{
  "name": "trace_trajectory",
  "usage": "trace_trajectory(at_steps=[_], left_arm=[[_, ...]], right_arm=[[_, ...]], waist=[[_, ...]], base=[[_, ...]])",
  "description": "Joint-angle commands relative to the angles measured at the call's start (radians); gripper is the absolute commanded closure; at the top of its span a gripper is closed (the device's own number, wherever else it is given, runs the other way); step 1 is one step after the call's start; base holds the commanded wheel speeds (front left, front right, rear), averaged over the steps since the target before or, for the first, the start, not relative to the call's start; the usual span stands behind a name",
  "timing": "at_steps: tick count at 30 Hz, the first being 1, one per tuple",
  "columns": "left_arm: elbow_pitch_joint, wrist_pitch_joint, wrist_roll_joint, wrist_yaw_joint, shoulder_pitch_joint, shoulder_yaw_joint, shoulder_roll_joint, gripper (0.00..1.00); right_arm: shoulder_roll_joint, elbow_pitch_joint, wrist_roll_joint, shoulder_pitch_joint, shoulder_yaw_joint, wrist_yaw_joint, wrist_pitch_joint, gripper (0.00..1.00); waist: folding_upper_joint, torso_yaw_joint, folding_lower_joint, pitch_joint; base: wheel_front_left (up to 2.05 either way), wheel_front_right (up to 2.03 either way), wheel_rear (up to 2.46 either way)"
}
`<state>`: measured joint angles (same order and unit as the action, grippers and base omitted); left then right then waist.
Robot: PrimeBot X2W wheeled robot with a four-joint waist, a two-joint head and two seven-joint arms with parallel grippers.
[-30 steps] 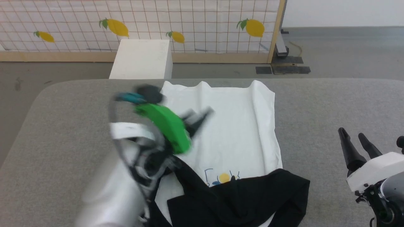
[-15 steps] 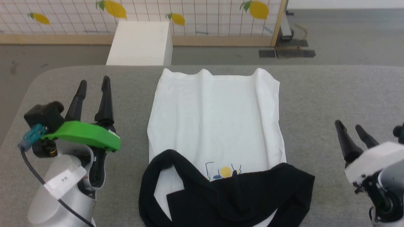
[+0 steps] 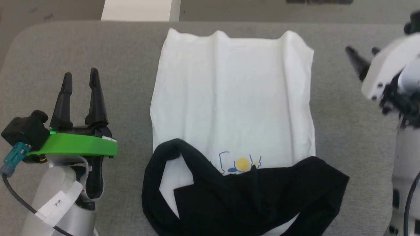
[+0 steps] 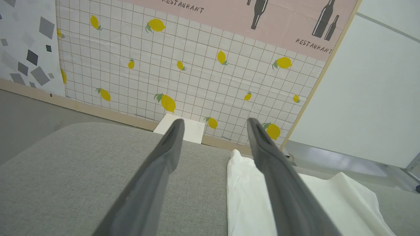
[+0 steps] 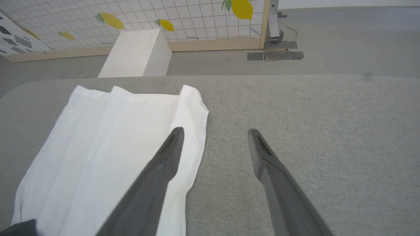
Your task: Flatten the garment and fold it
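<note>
The garment (image 3: 229,98) lies on the grey table (image 3: 331,42), its white body spread flat with shallow lengthwise creases. Its black sleeves (image 3: 256,200) are folded across the near end, just below a small blue-and-yellow print (image 3: 241,164). My left gripper (image 3: 81,74) stands open above the table, left of the garment and apart from it; in the left wrist view the gripper (image 4: 215,121) is empty, with the garment's (image 4: 249,196) white edge at its right. My right gripper (image 3: 361,50) is open beside the garment's far right corner; in the right wrist view the gripper (image 5: 215,131) hangs empty over the garment's (image 5: 108,141) right edge.
A white box (image 5: 134,54) stands on the floor just beyond the table's far edge. Behind it runs a lemon-patterned screen (image 4: 197,65) with a wooden frame. Bare grey table lies on both sides of the garment.
My left arm has pulled back from over the garment to the table's left side. The right gripper has moved forward along the garment's right side. The head camera has tilted down.
</note>
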<state>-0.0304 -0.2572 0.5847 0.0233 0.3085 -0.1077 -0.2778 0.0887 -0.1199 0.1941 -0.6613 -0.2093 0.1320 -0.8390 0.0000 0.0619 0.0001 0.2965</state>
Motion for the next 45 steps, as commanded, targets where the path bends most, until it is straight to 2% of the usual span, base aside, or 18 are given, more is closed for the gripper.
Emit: trace_trajectory(at_steps=[1, 5, 12, 19, 27, 28, 30, 35, 38, 41, 45], left_arm=[[0.015, -0.004, -0.013, -0.012, 0.005, 0.011, 0.01, 0.0], [0.04, -0.004, -0.012, -0.038, 0.03, 0.029, 0.039, 0.0], [0.053, -0.004, -0.03, -0.077, 0.063, 0.048, 0.076, 0.0], [0.041, -0.004, -0.033, -0.111, 0.085, 0.056, 0.103, 0.0], [0.017, -0.004, -0.041, -0.133, 0.093, 0.067, 0.124, 0.0], [0.01, -0.004, -0.041, -0.135, 0.093, 0.066, 0.124, 0.0], [0.0, -0.004, -0.04, -0.138, 0.096, 0.062, 0.122, 0.0], [-0.02, 0.011, -0.035, -0.144, 0.129, 0.039, 0.094, 0.0], [-0.014, 0.06, -0.009, -0.148, 0.185, 0.022, 0.064, 0.0], [-0.02, 0.15, 0.022, -0.151, 0.27, -0.001, 0.021, 0.0], [-0.066, 0.343, 0.087, -0.152, 0.427, -0.042, -0.038, 0.0]], right_arm=[[0.017, -0.021, -0.035, -0.051, 0.01, -0.001, -0.032, 0.0], [0.039, -0.082, -0.095, -0.163, 0.038, -0.001, -0.107, 0.0], [0.046, -0.178, -0.184, -0.274, 0.077, -0.001, -0.16, 0.0], [0.04, -0.241, -0.242, -0.324, 0.095, -0.001, -0.145, 0.0], [0.044, -0.306, -0.275, -0.326, 0.113, -0.001, -0.178, 0.0], [0.044, -0.31, -0.273, -0.326, 0.111, -0.001, -0.189, 0.71], [0.045, -0.308, -0.269, -0.327, 0.105, -0.001, -0.197, 1.0], [0.051, -0.282, -0.251, -0.337, 0.098, -0.001, -0.185, 1.0], [0.057, -0.258, -0.234, -0.348, 0.101, -0.001, -0.154, 1.0], [0.059, -0.239, -0.216, -0.36, 0.114, -0.001, -0.131, 1.0], [0.058, -0.217, -0.189, -0.371, 0.157, -0.001, -0.113, 1.0]], waist=[[0.0, 0.06, -0.0001, 0.117], [0.0, 0.094, -0.0001, 0.181], [0.0, 0.13, -0.0001, 0.255], [0.0, 0.148, -0.0001, 0.307], [0.0, 0.145, -0.0001, 0.325], [0.0, 0.144, -0.0001, 0.325], [0.0, 0.141, -0.0001, 0.322], [0.0, 0.125, -0.0001, 0.302], [0.0, 0.11, -0.0001, 0.286], [0.0, 0.092, -0.0001, 0.277], [0.0, 0.059, -0.0001, 0.281]], base=[[0.0, 0.0, 0.0], [0.0, 0.0, 0.0], [0.0, 0.0, 0.0], [0.0, 0.0, 0.0], [0.0, 0.0, 0.0], [0.0, 0.0, 0.0], [0.0, 0.0, 0.0], [0.0, 0.0, 0.0], [0.0, 0.0, 0.0], [0.0, 0.0, 0.0], [0.0, 0.0, 0.0]])
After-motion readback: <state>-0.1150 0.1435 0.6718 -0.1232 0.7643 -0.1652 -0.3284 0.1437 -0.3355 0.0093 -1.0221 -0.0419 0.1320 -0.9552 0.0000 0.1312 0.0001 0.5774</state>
